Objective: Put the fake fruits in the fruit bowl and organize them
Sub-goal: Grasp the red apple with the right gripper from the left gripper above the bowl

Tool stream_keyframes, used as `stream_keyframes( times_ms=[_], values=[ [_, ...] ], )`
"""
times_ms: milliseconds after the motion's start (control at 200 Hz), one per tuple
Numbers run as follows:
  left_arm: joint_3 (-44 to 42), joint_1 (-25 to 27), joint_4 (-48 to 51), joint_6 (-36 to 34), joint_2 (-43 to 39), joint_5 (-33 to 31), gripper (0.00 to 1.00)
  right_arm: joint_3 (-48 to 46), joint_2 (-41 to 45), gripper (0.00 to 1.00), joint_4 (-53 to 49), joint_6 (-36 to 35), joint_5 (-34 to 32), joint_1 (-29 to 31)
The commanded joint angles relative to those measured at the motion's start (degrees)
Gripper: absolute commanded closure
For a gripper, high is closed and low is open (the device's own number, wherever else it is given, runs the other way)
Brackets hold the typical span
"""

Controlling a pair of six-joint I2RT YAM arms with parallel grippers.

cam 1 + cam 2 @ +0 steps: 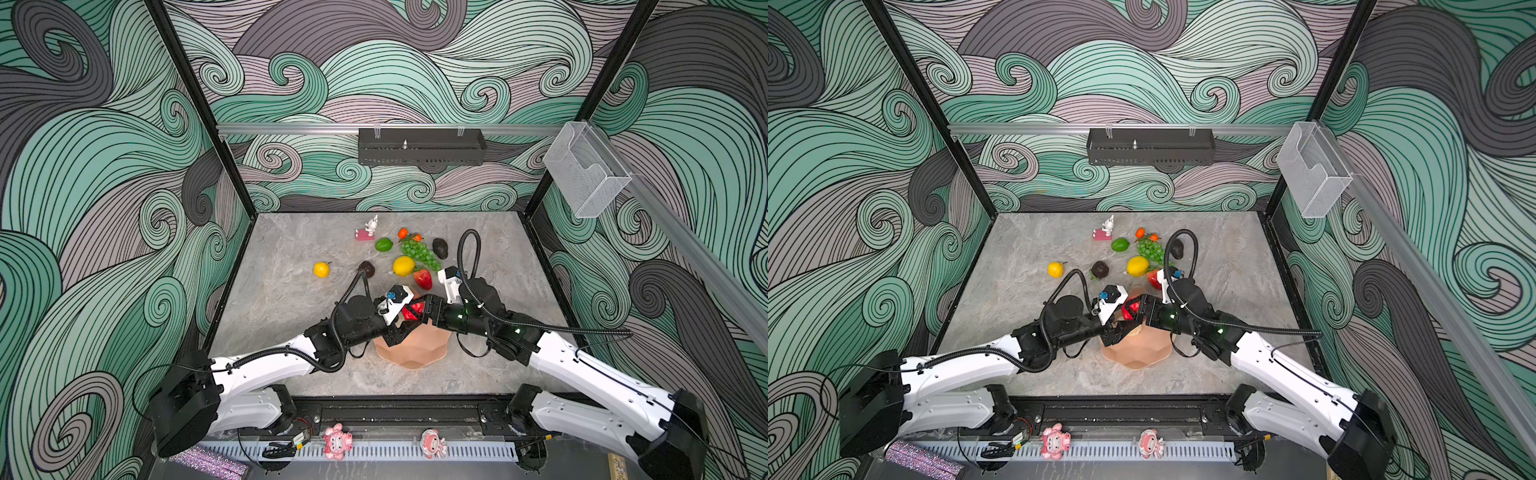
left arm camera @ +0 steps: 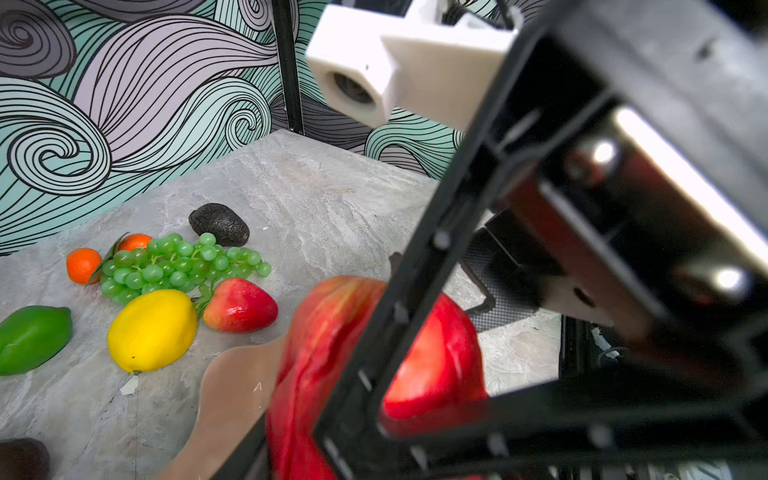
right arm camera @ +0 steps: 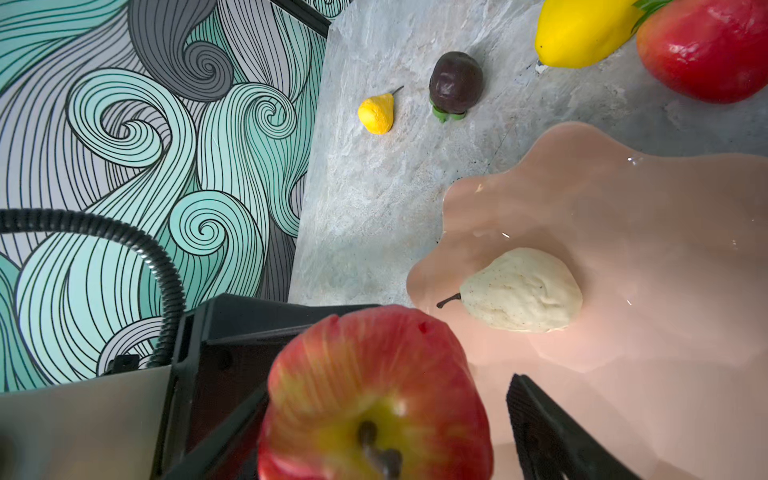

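A red apple (image 1: 413, 311) hangs just above the far rim of the salmon-pink fruit bowl (image 1: 415, 353), and both grippers meet on it. My left gripper (image 1: 405, 322) is shut on the apple (image 2: 332, 353). My right gripper (image 3: 378, 432) stands open around the same apple (image 3: 374, 395), with a gap between the fruit and its pad (image 3: 540, 424). A cream knobbly fruit (image 3: 521, 291) lies in the bowl (image 3: 623, 208). On the table beyond lie a lemon (image 1: 404, 266), a strawberry (image 1: 424, 278), a grape bunch (image 1: 419, 251), a lime (image 1: 384, 244) and an avocado (image 1: 440, 247).
Two small oranges (image 1: 402, 232) sit behind the grapes. A small yellow fruit (image 1: 321, 269) and a dark round fruit (image 1: 368, 269) lie to the left. A rabbit figurine (image 1: 368, 228) stands at the back. A black rack (image 1: 422, 146) and a clear basket (image 1: 586, 174) hang on the walls.
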State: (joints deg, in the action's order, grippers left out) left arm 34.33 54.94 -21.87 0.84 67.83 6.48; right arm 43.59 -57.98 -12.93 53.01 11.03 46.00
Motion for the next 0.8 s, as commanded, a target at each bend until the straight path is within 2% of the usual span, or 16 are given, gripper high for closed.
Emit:
stream_keyframes(
  times_ms=[0, 295, 475, 645, 756, 791],
  values=[
    [0.32, 0.61, -2.21, -1.02, 0.53, 0.46, 0.43, 1.32, 0.01, 0.21, 1.4, 0.28, 1.21, -0.03],
    [0.19, 1.13, -1.92, -0.96, 0.63, -0.32, 0.36, 2.8, 0.58, 0.34, -1.84, -2.82, -1.15, 0.14],
    [0.77, 1.14, 0.54, -0.23, 0.2, -1.99, 0.28, 3.67, 0.85, 0.36, -3.46, -4.35, -3.87, 1.31],
    [-3.41, 1.05, -3.1, 5.99, -4.12, -8.33, 0.18, 4.65, -0.34, 0.36, -9.51, -8.55, -12.81, 2.74],
    [-4.89, 0.98, 0.74, 8.12, -8.06, -15.02, 0.1, 4.75, -2.05, 0.37, -11.46, -12.3, -19.69, 3.95],
    [-5.58, 0.96, 2.23, 9.02, -9.63, -18.47, 0.04, 4.89, -2.83, 0.37, -11.79, -13.71, -21.91, 4.43]
  ],
)
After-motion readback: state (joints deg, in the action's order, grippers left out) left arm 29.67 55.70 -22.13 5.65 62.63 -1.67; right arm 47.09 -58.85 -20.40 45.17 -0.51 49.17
